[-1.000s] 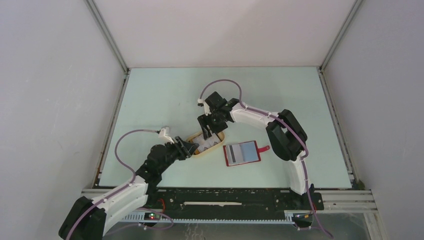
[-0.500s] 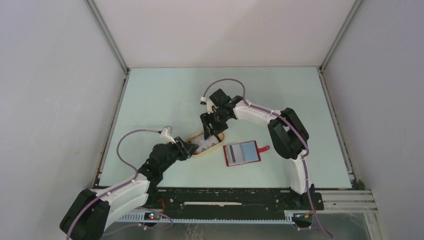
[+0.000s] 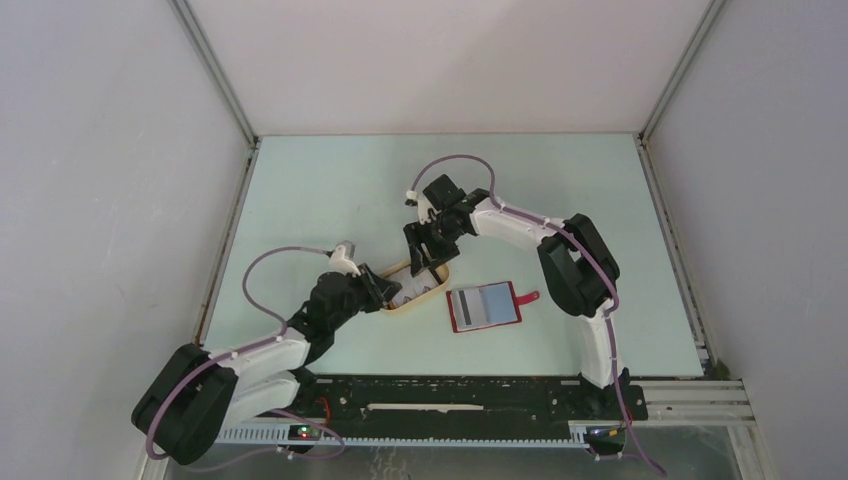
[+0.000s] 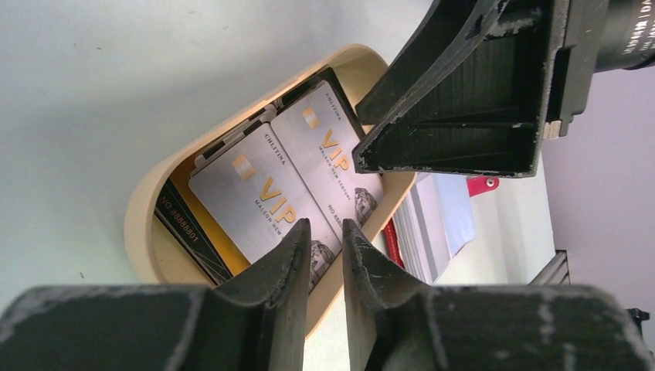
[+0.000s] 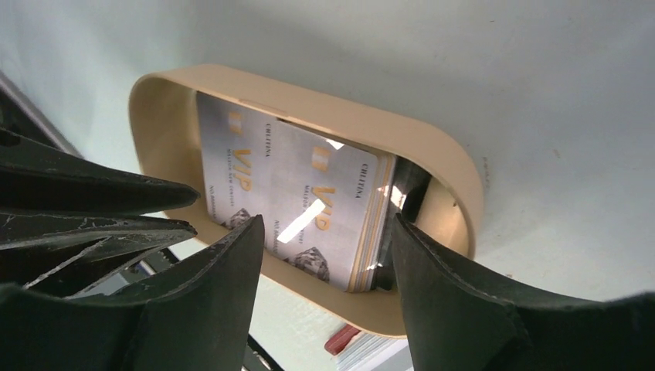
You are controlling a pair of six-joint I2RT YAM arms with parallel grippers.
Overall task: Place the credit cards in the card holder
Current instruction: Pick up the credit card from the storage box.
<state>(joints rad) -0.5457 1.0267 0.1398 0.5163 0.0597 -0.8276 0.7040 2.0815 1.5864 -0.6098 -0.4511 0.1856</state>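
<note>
Several silvery-grey credit cards (image 4: 270,185) marked VIP lie stacked in a beige oval tray (image 4: 143,201), with an orange-gold and black card (image 4: 181,228) under them. The red card holder (image 3: 484,306) lies open on the table to the right of the tray, grey-blue pockets up. My left gripper (image 4: 324,226) is at the tray's near-left rim, its jaws a narrow gap apart with nothing clamped between them. My right gripper (image 5: 328,228) hangs open over the tray's other end. One of its fingers is over the cards and the other is beside the stack's edge (image 5: 371,232).
The tray (image 3: 415,285) sits mid-table between both grippers, which nearly meet above it. The holder's red snap tab (image 3: 530,296) points right. The enclosure's white walls rise at the back and at both sides of the pale green table (image 3: 330,190).
My left gripper's jaws have narrowed and the arm has pushed closer to the tray. My right gripper has turned slightly above the tray, still open.
</note>
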